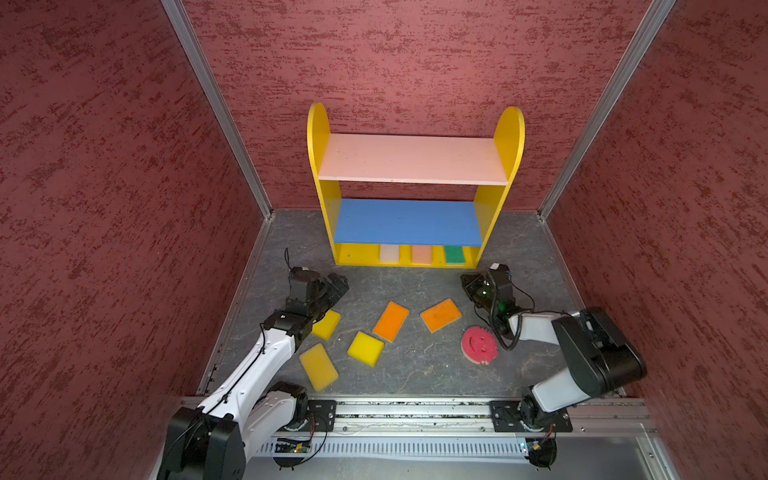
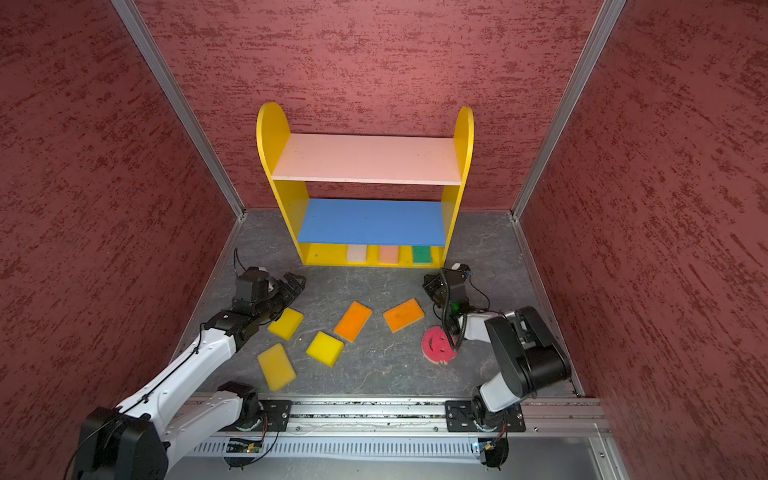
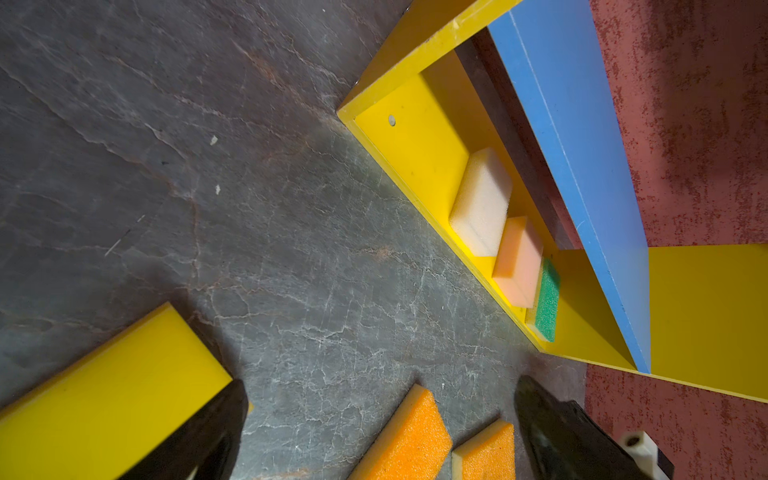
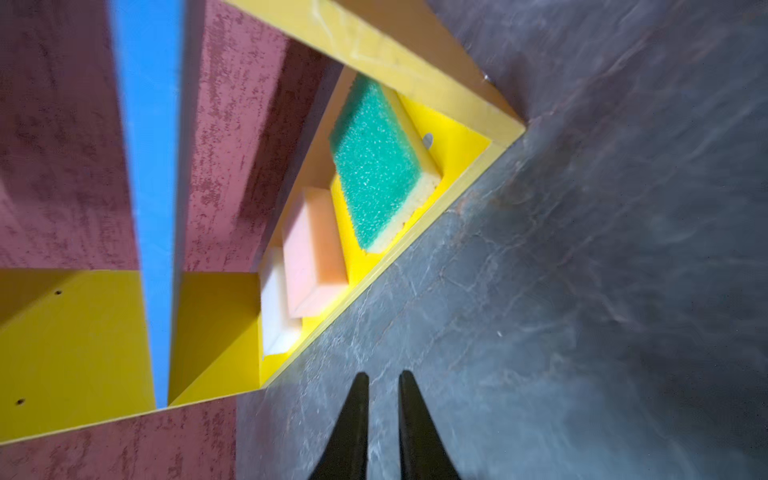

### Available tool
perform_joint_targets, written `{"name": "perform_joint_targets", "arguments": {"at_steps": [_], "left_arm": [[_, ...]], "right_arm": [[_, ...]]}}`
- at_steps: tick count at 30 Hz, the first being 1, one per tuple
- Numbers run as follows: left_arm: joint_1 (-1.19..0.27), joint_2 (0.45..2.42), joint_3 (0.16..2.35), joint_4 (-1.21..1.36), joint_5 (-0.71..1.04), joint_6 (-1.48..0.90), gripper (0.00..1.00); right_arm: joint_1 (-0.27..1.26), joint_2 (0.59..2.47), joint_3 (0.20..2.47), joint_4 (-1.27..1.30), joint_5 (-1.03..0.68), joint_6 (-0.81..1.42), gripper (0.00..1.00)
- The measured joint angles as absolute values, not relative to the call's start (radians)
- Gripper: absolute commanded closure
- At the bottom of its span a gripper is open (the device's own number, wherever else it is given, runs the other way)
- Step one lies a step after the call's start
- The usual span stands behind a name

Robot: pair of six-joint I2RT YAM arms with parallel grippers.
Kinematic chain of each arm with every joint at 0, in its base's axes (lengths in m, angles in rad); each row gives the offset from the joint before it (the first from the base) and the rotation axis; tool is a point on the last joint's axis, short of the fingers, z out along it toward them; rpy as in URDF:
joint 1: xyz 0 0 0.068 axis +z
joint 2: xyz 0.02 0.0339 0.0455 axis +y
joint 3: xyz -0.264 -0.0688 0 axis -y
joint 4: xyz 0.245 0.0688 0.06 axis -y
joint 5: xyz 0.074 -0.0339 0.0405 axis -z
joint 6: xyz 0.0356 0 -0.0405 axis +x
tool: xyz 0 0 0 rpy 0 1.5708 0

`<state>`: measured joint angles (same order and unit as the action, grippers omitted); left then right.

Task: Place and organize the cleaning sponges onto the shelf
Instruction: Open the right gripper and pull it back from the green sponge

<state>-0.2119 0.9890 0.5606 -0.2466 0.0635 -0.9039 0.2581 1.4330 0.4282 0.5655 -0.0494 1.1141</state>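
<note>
The shelf (image 1: 415,160) stands against the back wall. Its yellow bottom board holds a cream sponge (image 1: 389,253), a peach one (image 1: 422,254) and a green one (image 4: 374,166) side by side. On the floor lie three yellow sponges (image 1: 327,324) (image 1: 365,348) (image 1: 318,366), two orange sponges (image 1: 390,321) (image 1: 440,314) and a round pink smiley sponge (image 1: 478,344). My left gripper (image 3: 382,384) hangs wide open and empty over the floor, beside the farthest yellow sponge (image 3: 104,395). My right gripper (image 4: 383,376) hovers before the shelf's right end, jaws almost together with nothing between them.
Red textured walls close in the left, right and back sides. A metal rail (image 1: 415,411) carrying both arm bases runs along the front edge. The pale pink top board and the blue middle board (image 1: 407,222) carry nothing. Bare grey floor (image 1: 399,282) lies between the shelf and the loose sponges.
</note>
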Motion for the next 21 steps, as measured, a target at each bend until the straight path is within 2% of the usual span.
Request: {"name": "perform_joint_targets", "arguments": {"at_steps": [6,9,12,16,21], "left_arm": [[-0.210,0.988,0.561,-0.242,0.064,-0.904,0.00],[-0.210,0.988,0.561,-0.236,0.066,-0.904,0.01],[-0.210,0.988,0.561,-0.232,0.068,-0.904,0.01],[-0.210,0.988,0.561,-0.231,0.070,-0.904,0.01],[-0.210,0.973,0.561,-0.232,0.068,-0.908,0.01]], "right_arm": [[0.123,1.013,0.352,0.281,0.068,1.016,0.79],[0.099,0.925,0.366,0.187,0.103,0.966,0.76],[0.088,0.970,0.400,0.147,0.091,0.922,0.77],[0.088,1.166,0.452,0.179,-0.022,0.888,0.94],[0.107,1.338,0.476,0.250,-0.136,0.865,0.93]]}}
